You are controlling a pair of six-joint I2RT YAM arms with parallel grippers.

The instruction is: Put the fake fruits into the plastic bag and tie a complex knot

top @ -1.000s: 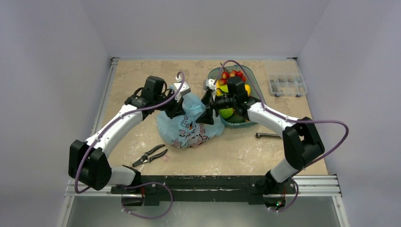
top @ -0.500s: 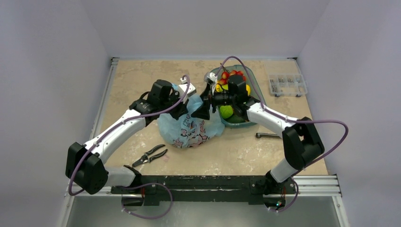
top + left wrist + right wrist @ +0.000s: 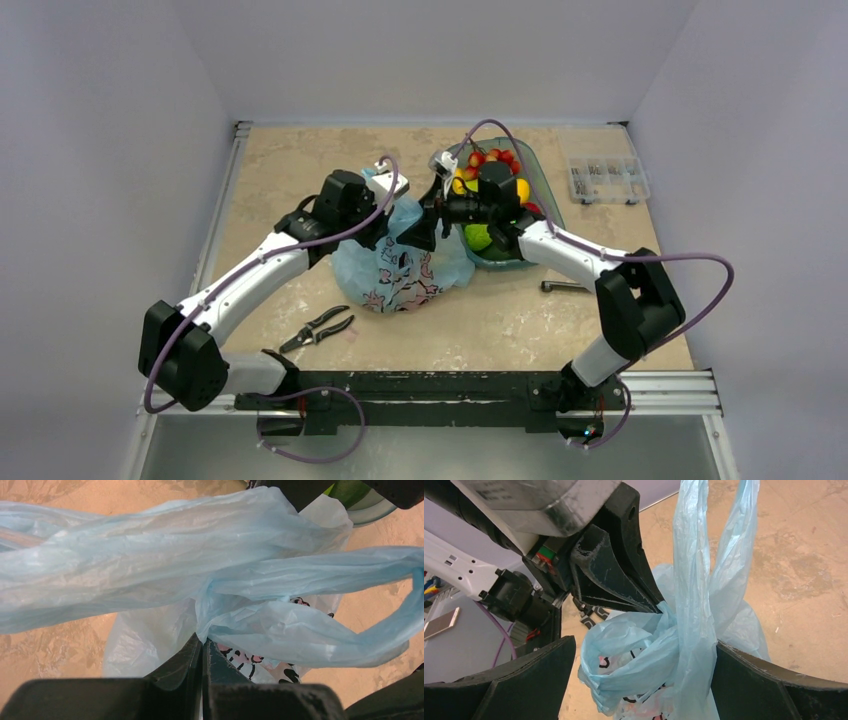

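The light-blue printed plastic bag [image 3: 400, 268] sits mid-table, its long handle loops [image 3: 696, 570] drawn upward. My left gripper [image 3: 202, 642] is shut on a fold of the bag's plastic [image 3: 150, 570] just above the body. My right gripper [image 3: 644, 675] is open wide, its fingers [image 3: 524, 680] standing on either side of a twisted bunch of handle plastic [image 3: 674, 645]; I cannot tell whether this is a tied knot. The fake fruits [image 3: 492, 172], red, yellow and green, lie in the teal dish [image 3: 541, 178] behind the right wrist. Whatever is inside the bag is hidden.
Black-handled pliers [image 3: 318, 328] lie near the front left of the bag. A metal key [image 3: 566, 287] lies on the table right of the bag. A clear parts box [image 3: 604, 180] sits at the back right. The left gripper's black fingers [image 3: 619, 575] reach in close beside the right jaws.
The left arm has stayed against the bag top. The right gripper has opened fully and shifted left over the bag's handles.
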